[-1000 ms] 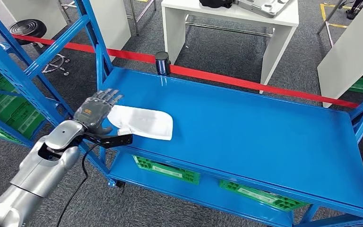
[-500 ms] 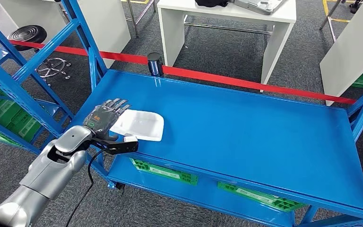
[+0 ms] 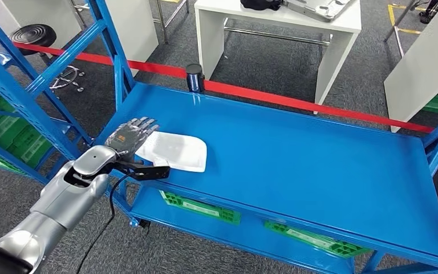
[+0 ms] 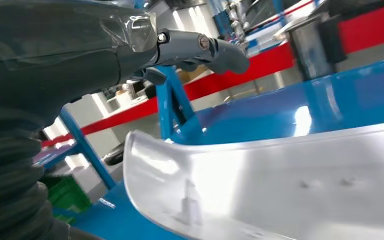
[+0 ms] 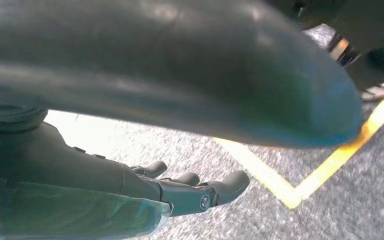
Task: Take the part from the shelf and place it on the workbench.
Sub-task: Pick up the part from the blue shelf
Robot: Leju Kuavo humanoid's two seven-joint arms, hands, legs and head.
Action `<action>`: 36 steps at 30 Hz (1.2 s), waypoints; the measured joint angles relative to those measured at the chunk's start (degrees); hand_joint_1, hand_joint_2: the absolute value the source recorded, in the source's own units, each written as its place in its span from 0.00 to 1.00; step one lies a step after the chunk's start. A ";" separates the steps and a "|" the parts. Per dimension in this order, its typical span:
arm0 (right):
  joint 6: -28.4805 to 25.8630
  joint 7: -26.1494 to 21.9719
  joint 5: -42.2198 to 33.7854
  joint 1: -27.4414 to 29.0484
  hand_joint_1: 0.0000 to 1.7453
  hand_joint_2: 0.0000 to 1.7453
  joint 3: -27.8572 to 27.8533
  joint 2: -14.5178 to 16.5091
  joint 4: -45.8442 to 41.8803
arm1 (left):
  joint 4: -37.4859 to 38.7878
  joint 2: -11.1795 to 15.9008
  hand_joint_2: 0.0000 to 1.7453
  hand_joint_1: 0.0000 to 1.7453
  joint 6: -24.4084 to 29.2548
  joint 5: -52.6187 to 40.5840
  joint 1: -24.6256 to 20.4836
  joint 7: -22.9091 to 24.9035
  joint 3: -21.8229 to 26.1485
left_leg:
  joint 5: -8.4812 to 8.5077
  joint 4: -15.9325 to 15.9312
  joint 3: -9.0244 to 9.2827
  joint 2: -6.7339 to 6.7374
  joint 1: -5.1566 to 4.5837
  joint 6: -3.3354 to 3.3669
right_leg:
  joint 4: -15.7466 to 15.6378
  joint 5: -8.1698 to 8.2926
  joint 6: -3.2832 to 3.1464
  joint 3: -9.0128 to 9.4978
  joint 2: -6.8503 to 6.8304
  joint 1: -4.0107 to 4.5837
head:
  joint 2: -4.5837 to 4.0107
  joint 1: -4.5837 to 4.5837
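On the blue surface [image 3: 296,142], near its left front corner, the white part [image 3: 177,151] is seen lying flat. Left hand [image 3: 128,137] is rested at its edge, fingers extended; grasp cannot be told. Right hand [image 5: 180,192] is hung above grey floor [image 5: 260,215], released, holding nothing.

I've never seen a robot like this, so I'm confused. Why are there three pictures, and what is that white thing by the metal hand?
It is a walking robot with two silver arms and hands. The big picture looks down from its head. The other two come from small cameras at its wrists. The left hand is at one end of a white part, on the blue bench top. Up close, the left wrist camera shows that same part. The right hand hangs over grey floor, holding nothing.
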 joint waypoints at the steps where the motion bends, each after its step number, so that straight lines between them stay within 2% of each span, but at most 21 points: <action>1: -0.02 0.01 0.03 -0.01 0.00 0.00 0.00 -0.01 -0.01 | 0.69 -0.11 1.00 0.00 0.06 -0.02 -0.12 0.10 -0.10 | 0.02 0.01 -0.03 0.00 -0.03 0.03 | 3.84 -1.31 -0.01 -1.97 0.00 -0.04 | 0.00 0.01; 2: 0.01 0.03 0.06 0.00 0.00 0.00 0.01 0.00 -0.01 | 1.32 -0.16 1.00 0.00 0.10 -0.05 -0.11 0.20 -0.23 | -0.02 0.03 -0.04 -0.01 -0.05 0.01 | 6.51 -2.01 0.18 -3.41 -0.01 -0.09 | 0.00 0.01; 3: 0.08 0.04 0.09 0.02 0.00 0.00 0.01 0.02 -0.01 | 1.88 -0.20 1.00 0.00 0.13 -0.07 -0.11 0.25 -0.38 | -0.06 0.08 -0.04 -0.04 -0.05 -0.04 | 7.20 -1.87 0.58 -3.92 -0.02 -0.17 | 0.00 0.01; 4: 0.16 0.06 0.11 0.01 0.00 0.00 0.02 0.04 -0.01 | 2.36 -0.24 1.00 0.00 0.16 -0.09 -0.13 0.29 -0.52 | -0.15 0.19 -0.04 -0.10 -0.02 -0.16 | 5.48 -0.80 1.15 -3.25 -0.05 -0.29 | 0.00 0.02; 6: 0.26 0.08 0.13 -0.05 0.00 0.00 0.02 0.03 -0.01 | 3.03 -0.34 1.00 0.00 0.25 -0.19 -0.28 0.33 -0.74 | -0.61 0.82 -0.13 -0.24 0.04 -0.67 | -2.38 2.37 2.13 0.41 -0.21 -0.59 | 0.00 0.05; 8: 0.27 0.08 0.10 -0.18 0.00 0.00 0.02 0.04 -0.01 | 3.66 -0.37 1.00 0.00 0.42 -0.44 -0.69 0.34 -0.92 | -1.26 1.82 -0.47 -0.32 -0.10 -1.32 | -7.62 4.13 1.72 3.05 -0.20 -0.59 | 0.00 -0.02; 10: 0.27 0.07 0.08 -0.27 0.00 0.00 0.02 0.15 -0.01 | 4.34 -0.44 1.00 0.00 0.58 -0.65 -1.17 0.33 -1.16 | -1.51 2.26 -0.72 -0.36 -0.14 -1.75 | -8.14 4.30 0.68 3.43 -0.05 -0.27 | 0.00 -0.08; 13: 0.27 0.04 0.07 -0.32 0.00 0.00 0.02 0.26 -0.06 | 5.14 -0.55 1.00 0.00 0.67 -0.71 -1.70 0.21 -1.47 | -2.72 3.84 -1.50 -0.30 0.16 -2.45 | -8.22 4.40 -0.24 3.58 -0.01 -0.58 | 0.00 -0.15; 14: 0.27 0.01 0.08 -0.33 0.00 0.00 0.02 0.27 -0.08 | 5.38 -0.55 1.00 0.00 0.69 -0.71 -1.97 0.17 -1.50 | -4.05 6.11 -2.56 -0.26 0.29 -2.77 | -8.26 4.41 -0.49 3.65 0.01 -0.73 | 0.00 -0.21; 16: 0.27 -0.07 0.12 -0.32 0.00 0.00 0.02 0.32 -0.08 | 6.10 -0.62 1.00 0.00 0.71 -0.72 -2.45 0.03 -1.61 | -7.37 13.35 -6.02 -0.20 0.56 -3.32 | -8.25 4.36 -0.75 3.69 0.03 -0.63 | 0.01 -0.30; 17: 0.27 -0.09 0.19 -0.31 0.00 0.00 0.03 0.37 -0.08 | 6.60 -0.70 1.00 0.00 0.71 -0.75 -2.55 -0.05 -1.73 | -8.42 16.72 -7.75 -0.19 0.65 -3.45 | -8.25 4.33 -0.79 3.70 0.04 -0.57 | 0.01 -0.29; 18: 0.27 -0.10 0.26 -0.31 0.00 0.00 0.03 0.42 -0.08 | 7.11 -0.79 1.00 0.00 0.71 -0.80 -2.58 -0.13 -1.89 | -8.48 18.40 -8.75 -0.19 0.70 -3.46 | -8.24 4.30 -0.82 3.72 0.05 -0.50 | 0.01 -0.31; 19: 0.27 -0.10 0.35 -0.32 0.00 0.00 0.04 0.45 -0.09 | 7.54 -0.87 1.00 0.00 0.71 -0.86 -2.62 -0.17 -2.07 | -7.50 17.93 -8.75 -0.19 0.73 -3.35 | -8.24 4.29 -0.83 3.76 0.08 -0.43 | 0.01 -0.31; 22: 0.24 -0.09 0.75 -0.48 0.00 0.00 0.13 0.60 -0.32 | 8.34 -0.94 1.00 0.00 0.74 -0.95 -3.16 -0.25 -2.39 | -2.14 7.51 -3.94 -0.17 0.45 -2.19 | -8.29 4.27 -0.80 3.93 0.18 -0.12 | 0.00 -0.27; 24: 0.23 0.05 1.01 -0.73 0.00 0.00 0.20 0.72 -0.50 | 8.77 -0.83 1.00 0.00 0.83 -0.95 -3.54 -0.22 -2.42 | -1.17 3.12 -1.77 -0.13 -0.03 -1.47 | -8.36 4.35 -0.63 3.82 0.20 -0.11 | 0.00 -0.26; 28: 0.42 0.69 1.38 -1.05 0.00 0.00 0.44 0.98 -0.75 | 9.30 -0.54 1.00 0.00 1.17 -0.95 -3.61 -0.10 -2.54 | -0.52 1.03 -0.59 -0.08 -0.06 -0.73 | -7.80 3.96 0.20 3.32 0.07 -0.10 | 0.00 -0.21; 29: 0.44 0.80 1.40 -1.14 0.00 0.00 0.51 1.00 -0.82 | 9.31 -0.55 1.00 0.00 1.27 -0.95 -3.57 -0.09 -2.57 | -0.15 0.43 -0.24 -0.06 0.09 -0.48 | -5.83 2.96 0.11 2.39 0.01 -0.04 | 0.01 -0.15; 31: 0.43 1.00 1.46 -1.28 0.00 0.00 0.64 0.98 -0.90 | 9.38 -0.60 1.00 0.00 1.42 -0.95 -3.28 -0.04 -2.69 | 0.10 0.08 -0.13 -0.04 0.17 -0.22 | 1.37 -0.13 -0.19 -1.00 -0.04 -0.08 | 0.01 -0.08; 33: 0.43 1.29 1.57 -1.30 0.00 0.00 0.72 1.04 -0.91 | 9.46 -0.60 1.00 0.00 1.58 -0.96 -3.01 0.02 -2.81 | 0.08 0.13 -0.16 -0.11 0.12 -0.23 | 6.94 -1.79 0.15 -3.69 -0.05 -0.18 | 0.00 -0.05; 34: 0.42 1.42 1.62 -1.32 0.00 0.00 0.75 1.07 -0.93 | 9.48 -0.61 1.00 0.00 1.68 -0.99 -2.98 0.03 -2.87 | 0.05 0.21 -0.16 -0.18 0.13 -0.29 | 6.73 -1.36 0.62 -3.60 -0.07 -0.28 | 0.00 -0.04; 36: 0.43 1.63 1.64 -1.44 0.00 0.00 0.78 1.09 -1.00 | 9.54 -0.67 1.00 0.00 1.83 -1.12 -2.97 0.09 -2.97 | -0.26 0.76 -0.21 -0.34 0.24 -0.68 | -0.27 1.51 1.78 -0.09 -0.19 -0.63 | 0.00 -0.04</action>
